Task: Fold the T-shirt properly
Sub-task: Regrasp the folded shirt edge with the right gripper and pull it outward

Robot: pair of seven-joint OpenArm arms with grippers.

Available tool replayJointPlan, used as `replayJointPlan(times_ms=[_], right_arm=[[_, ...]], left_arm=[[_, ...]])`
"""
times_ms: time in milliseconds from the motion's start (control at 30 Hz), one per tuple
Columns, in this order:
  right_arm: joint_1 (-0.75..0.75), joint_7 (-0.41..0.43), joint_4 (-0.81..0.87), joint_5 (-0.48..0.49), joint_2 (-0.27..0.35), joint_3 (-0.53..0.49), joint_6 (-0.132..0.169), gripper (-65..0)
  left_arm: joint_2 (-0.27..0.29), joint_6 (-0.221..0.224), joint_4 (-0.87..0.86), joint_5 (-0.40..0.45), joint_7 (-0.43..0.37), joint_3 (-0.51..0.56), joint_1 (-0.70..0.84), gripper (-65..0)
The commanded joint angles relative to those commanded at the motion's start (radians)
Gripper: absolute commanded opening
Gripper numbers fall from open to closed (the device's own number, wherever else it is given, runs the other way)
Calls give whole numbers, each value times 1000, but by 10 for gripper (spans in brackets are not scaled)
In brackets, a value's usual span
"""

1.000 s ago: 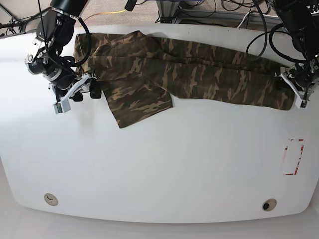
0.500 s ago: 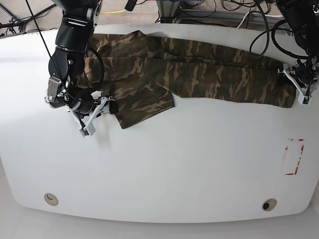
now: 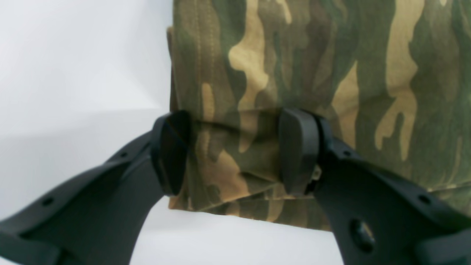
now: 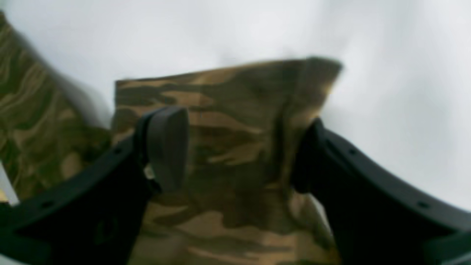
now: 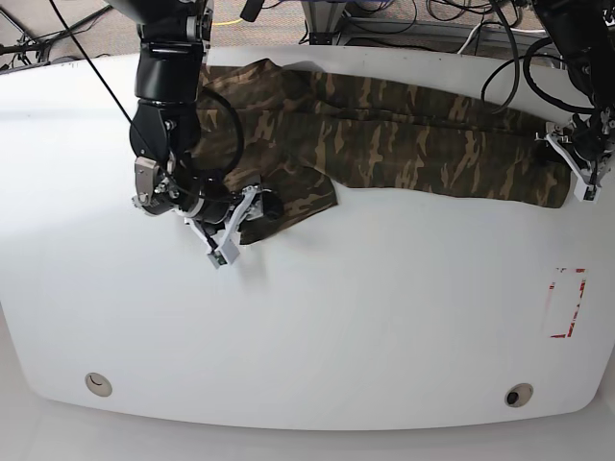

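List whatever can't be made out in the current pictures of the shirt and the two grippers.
- Base view: the right gripper covers part of the sleeve-like flap of the T-shirt.
- Base view: the left arm is cut off by the picture's edge.
- Right wrist view: the flap's raised edge is blurred, so a firm grip can't be confirmed.
- Left wrist view: the left gripper hides some cloth; layers underneath are covered by the top one.

- The T-shirt (image 5: 404,149) is showing soft, matt camouflage cloth, wrinkling lightly at the right.
- The table (image 5: 336,317) is looking smooth and white, with a faint sheen.
- The left gripper's pads (image 3: 300,151) are appearing matt, dark and rubbery.
- The right gripper's pads (image 4: 169,147) are looking similarly dull, though blurring.
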Motion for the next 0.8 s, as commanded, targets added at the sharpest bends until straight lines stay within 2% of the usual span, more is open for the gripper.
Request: replayJointPlan(times_ms=[33, 67, 100, 200, 367, 433, 467, 500, 567, 667, 800], right_arm=[[0, 0, 0, 0, 0, 0, 0, -458], [2, 0, 2, 0, 0, 0, 0, -575], [3, 0, 3, 0, 0, 0, 0, -650], [2, -3, 55, 2, 3, 0, 2, -650], [-71, -60, 265, 3, 3, 3, 3, -650], [-110, -80, 339, 3, 3, 6, 18, -650], [-141, -80, 379, 5, 2, 12, 35, -650], [-173, -80, 434, 14, 2, 26, 57, -650], [-239, -86, 532, 46, 0, 43, 77, -650], [-319, -87, 614, 100, 6, 52, 77, -650], [-419, -87, 675, 187, 9, 118, 77, -650]], left_arm=[[0, 0, 0, 2, 0, 0, 0, -299], [0, 0, 0, 2, 0, 0, 0, -299], [0, 0, 0, 2, 0, 0, -2, -299], [0, 0, 0, 2, 0, 2, -5, -299], [0, 0, 0, 3, 0, 2, -2, -299], [0, 0, -2, 3, 0, 6, -2, -299], [0, 0, -2, 3, 0, 6, -2, -299], [0, 0, -2, 3, 0, 6, -2, -299], [0, 0, -2, 3, 0, 6, -2, -299], [0, 0, -3, 3, 0, 6, -2, -299], [0, 0, -3, 5, 0, 8, -2, -299]])
